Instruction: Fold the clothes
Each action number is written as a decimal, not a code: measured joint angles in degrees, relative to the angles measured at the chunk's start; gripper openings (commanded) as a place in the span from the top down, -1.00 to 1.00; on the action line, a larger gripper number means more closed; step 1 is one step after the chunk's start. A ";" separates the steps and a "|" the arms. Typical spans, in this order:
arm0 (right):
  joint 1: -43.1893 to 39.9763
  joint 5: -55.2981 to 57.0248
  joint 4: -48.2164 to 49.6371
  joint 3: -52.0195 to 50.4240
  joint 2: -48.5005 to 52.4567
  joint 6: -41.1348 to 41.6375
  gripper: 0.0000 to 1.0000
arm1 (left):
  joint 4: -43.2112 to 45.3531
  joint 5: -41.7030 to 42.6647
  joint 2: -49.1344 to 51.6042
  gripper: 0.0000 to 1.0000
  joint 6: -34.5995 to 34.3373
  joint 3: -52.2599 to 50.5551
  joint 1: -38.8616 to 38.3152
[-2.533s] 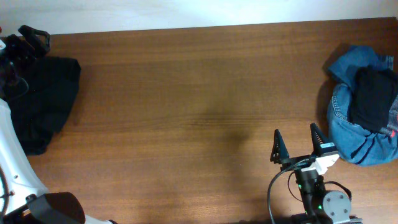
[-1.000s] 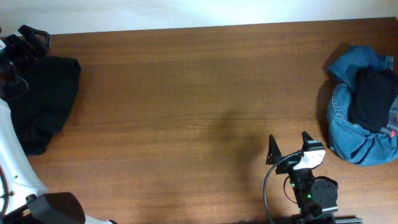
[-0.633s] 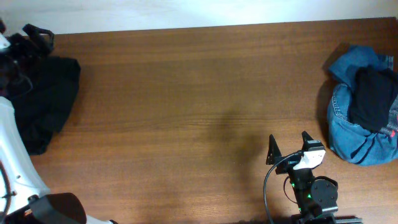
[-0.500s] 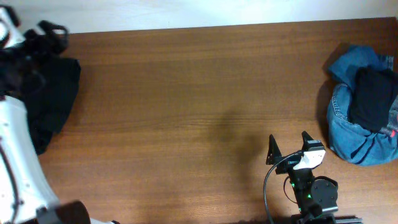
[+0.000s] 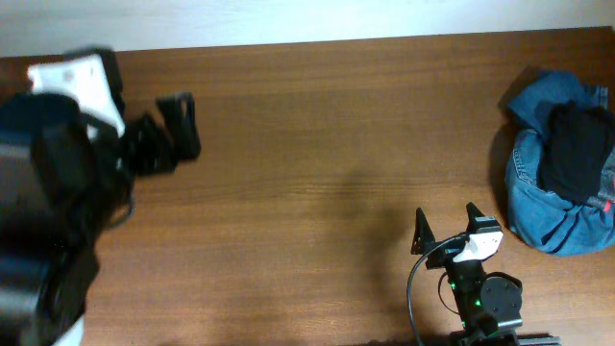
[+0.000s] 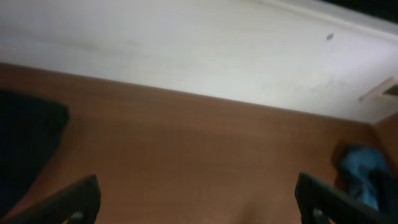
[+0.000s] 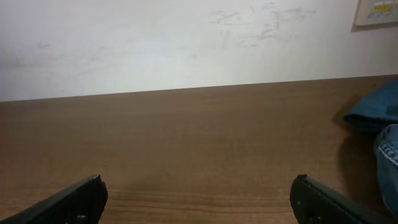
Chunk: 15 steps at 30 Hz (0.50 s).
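Tabletop [image 5: 317,144]: left arm [image 5: 48,211] is a blurred mass over the left edge and hides whatever lies under it from overhead. Left wrist view catches dark fabric [image 6: 25,143] at its left side, shape unreadable. Blue denim heap [image 5: 533,187] sits at the right edge with a black garment [image 5: 577,144] bunched on top, no clear long axis, partly cut by the frame. It lies right of and beyond the right fingers [image 5: 423,231], the nearer set. Those are spread and empty. Left fingers [image 6: 78,199] also spread, nothing between.
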 measured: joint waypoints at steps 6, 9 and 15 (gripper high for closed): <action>0.00 0.00 0.00 0.00 0.00 -0.04 -0.97 | -7.65 -2.38 -8.24 -0.99 0.00 -2.86 -0.48; 0.00 -0.02 -0.02 0.00 0.00 -0.02 -0.97 | -7.89 -2.73 -15.50 -0.99 0.00 -8.59 -0.48; 0.00 -0.02 -0.02 0.00 0.00 -0.04 -0.97 | -8.28 -3.15 -30.25 -0.99 0.00 -23.04 -0.48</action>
